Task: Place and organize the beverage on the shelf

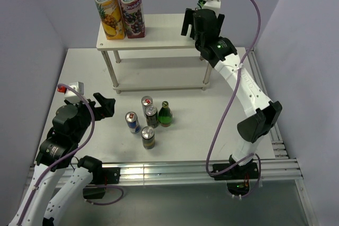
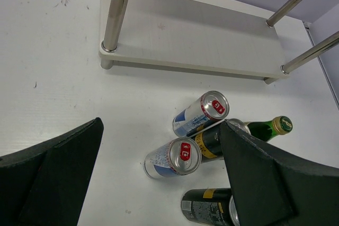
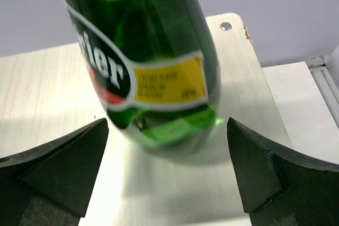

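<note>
The right gripper (image 3: 167, 128) stood spread wide and gripped nothing. Its two dark fingers (image 3: 58, 168) flanked a green Perrier bottle (image 3: 153, 51), with board showing between each pad and the glass. The bottle stood upright on the top board of the shelf (image 1: 159, 30), at the board's 3 o'clock end. In the wrist view, the rounded corner and its screw lay at 1 o'clock from the bottle, and the right edge ran close beside it.

A bare stretch of top board ran from the bottle toward 9 o'clock. At that end two Fontana juice cartons (image 1: 119, 6) stood touching, near the front edge. The lower board (image 2: 212, 41) showed bare between its legs.

The left gripper (image 2: 161, 125) was likewise spread and held nothing, hanging above the table (image 1: 212, 109) at about 8 o'clock in the overhead view. Toward 3 o'clock from it, a tight cluster stood upright on the table. It held two red-topped silver cans (image 1: 132, 122), two dark cans (image 1: 151, 115) and a small green bottle (image 1: 165, 114). White tabletop separated the cluster from the shelf legs.
</note>
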Available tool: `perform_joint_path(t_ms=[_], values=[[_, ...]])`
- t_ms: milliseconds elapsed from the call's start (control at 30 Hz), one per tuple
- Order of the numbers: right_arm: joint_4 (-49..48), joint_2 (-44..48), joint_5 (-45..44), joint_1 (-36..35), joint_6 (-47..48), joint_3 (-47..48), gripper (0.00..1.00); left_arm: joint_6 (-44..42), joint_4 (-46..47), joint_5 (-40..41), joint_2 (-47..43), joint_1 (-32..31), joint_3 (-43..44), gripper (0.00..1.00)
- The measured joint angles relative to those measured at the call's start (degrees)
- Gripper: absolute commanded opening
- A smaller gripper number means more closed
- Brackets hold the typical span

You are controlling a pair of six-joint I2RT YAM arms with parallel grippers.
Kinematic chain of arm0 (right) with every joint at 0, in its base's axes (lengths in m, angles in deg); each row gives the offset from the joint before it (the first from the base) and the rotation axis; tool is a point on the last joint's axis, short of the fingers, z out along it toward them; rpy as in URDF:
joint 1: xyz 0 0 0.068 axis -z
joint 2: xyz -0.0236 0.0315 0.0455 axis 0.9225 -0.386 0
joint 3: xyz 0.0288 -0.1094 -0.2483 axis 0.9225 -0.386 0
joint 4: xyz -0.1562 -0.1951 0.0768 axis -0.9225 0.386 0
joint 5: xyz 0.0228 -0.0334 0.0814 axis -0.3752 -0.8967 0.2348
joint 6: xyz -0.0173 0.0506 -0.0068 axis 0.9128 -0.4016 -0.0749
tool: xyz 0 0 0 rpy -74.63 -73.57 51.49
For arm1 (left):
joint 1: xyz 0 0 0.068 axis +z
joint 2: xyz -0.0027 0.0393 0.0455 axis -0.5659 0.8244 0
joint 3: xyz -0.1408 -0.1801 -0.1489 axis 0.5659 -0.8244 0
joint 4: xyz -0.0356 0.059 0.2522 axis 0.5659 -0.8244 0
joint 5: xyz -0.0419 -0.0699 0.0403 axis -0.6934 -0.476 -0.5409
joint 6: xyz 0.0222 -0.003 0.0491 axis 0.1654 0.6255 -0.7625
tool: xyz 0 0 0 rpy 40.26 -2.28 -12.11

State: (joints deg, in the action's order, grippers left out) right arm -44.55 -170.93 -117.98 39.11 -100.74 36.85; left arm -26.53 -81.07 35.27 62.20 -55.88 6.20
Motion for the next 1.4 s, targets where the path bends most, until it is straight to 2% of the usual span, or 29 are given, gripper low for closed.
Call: perform_joint_path(t_ms=[333,433,567,767,900,1000,1167,1400], values=[[1.3,11.2,3.2,-0.5,-1.0,-7.3,1.00,0.0,0.0,-0.5,0.0,0.9,0.0,0.99],[0.2,16.5,6.1,-0.9,-1.1,-13.2,1.00,0.0,0.1,-0.7,0.0,1.4,0.0,0.99],[-2.3,27.1,8.4,-5.1,-0.9,-28.0,1.00,0.0,0.2,-1.4,0.0,2.1,0.0,0.99],[-12.7,49.7,9.0,-23.9,-3.3,-58.2,1.00,-0.1,0.4,-1.9,0.1,2.3,0.0,0.99],[-19.6,61.0,11.0,-27.5,-9.9,-74.7,1.00,-0.2,0.4,-2.2,0.1,2.3,0.0,0.99],[-25.5,59.9,14.4,-27.6,-14.6,-83.5,1.00,-0.3,0.4,-2.5,0.1,2.3,0.0,0.99],[-34.5,49.7,19.7,-28.2,-20.6,-95.2,1.00,-0.3,0.4,-2.5,0.1,2.3,-0.1,0.99],[-48.1,35.4,21.3,-28.3,-22.1,-96.7,1.00,-0.4,0.4,-2.6,0.1,2.3,-0.1,0.99]])
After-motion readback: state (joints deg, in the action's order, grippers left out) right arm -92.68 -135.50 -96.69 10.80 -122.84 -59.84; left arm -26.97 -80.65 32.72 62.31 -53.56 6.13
